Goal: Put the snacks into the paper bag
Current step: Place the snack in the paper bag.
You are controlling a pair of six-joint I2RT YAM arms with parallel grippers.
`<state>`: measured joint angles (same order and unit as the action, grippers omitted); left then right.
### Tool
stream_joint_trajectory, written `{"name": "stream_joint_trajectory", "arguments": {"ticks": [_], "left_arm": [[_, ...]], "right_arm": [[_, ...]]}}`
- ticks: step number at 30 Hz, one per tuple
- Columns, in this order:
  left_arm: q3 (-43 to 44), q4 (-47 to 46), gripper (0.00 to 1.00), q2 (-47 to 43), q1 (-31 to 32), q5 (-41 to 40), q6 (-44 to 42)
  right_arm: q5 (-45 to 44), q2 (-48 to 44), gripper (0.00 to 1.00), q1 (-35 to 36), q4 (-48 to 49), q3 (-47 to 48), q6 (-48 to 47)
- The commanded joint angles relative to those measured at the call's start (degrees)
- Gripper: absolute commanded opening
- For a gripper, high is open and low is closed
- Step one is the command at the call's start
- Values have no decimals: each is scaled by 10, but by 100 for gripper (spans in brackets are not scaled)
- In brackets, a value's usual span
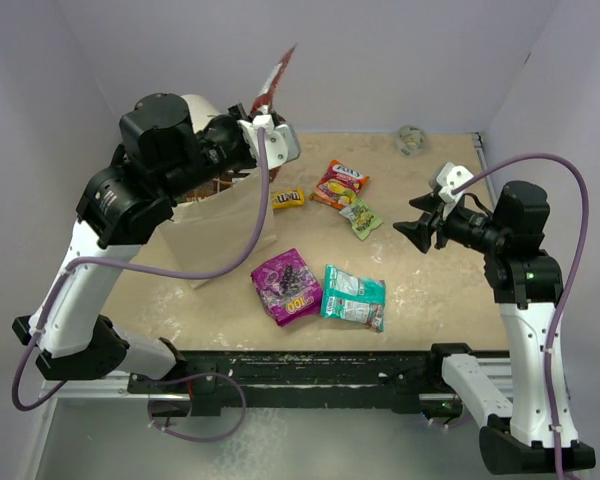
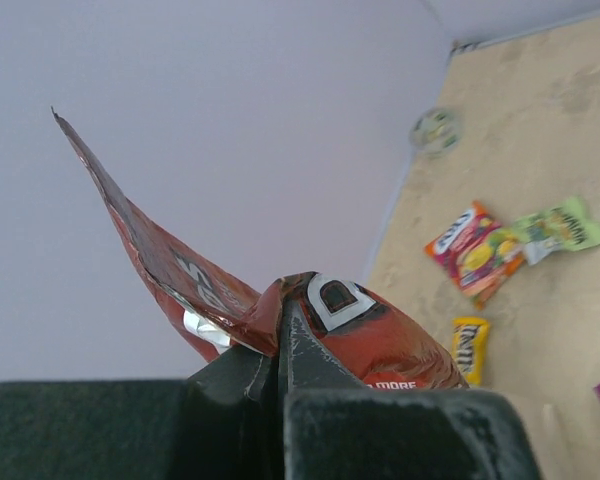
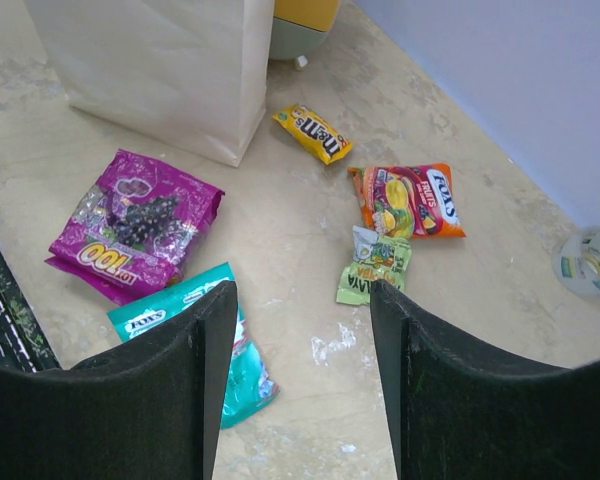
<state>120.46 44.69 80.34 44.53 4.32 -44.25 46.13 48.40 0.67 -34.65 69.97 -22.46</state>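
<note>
My left gripper (image 1: 264, 124) is shut on a dark red-brown snack packet (image 1: 279, 72) and holds it high, above the far side of the tan paper bag (image 1: 215, 235). In the left wrist view the packet (image 2: 380, 335) is pinched between the closed fingers. On the table lie a purple packet (image 1: 287, 285), a teal packet (image 1: 353, 297), a yellow candy packet (image 1: 287, 199), an orange-red packet (image 1: 340, 183) and a small green packet (image 1: 362, 217). My right gripper (image 1: 415, 232) is open and empty, hovering right of the green packet (image 3: 375, 265).
A clear round object (image 1: 412, 140) sits at the back right near the wall. A yellow-and-grey cylinder (image 3: 302, 25) stands behind the bag (image 3: 170, 70). Walls close the back and both sides.
</note>
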Motion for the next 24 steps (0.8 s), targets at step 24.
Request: {"name": "stream_joint_trajectory", "arguments": {"ticks": [24], "left_arm": [[69,164,0,-14,-82,-209,-269]], "right_arm": [[39,1,59,-3,23,-16,-5]]}}
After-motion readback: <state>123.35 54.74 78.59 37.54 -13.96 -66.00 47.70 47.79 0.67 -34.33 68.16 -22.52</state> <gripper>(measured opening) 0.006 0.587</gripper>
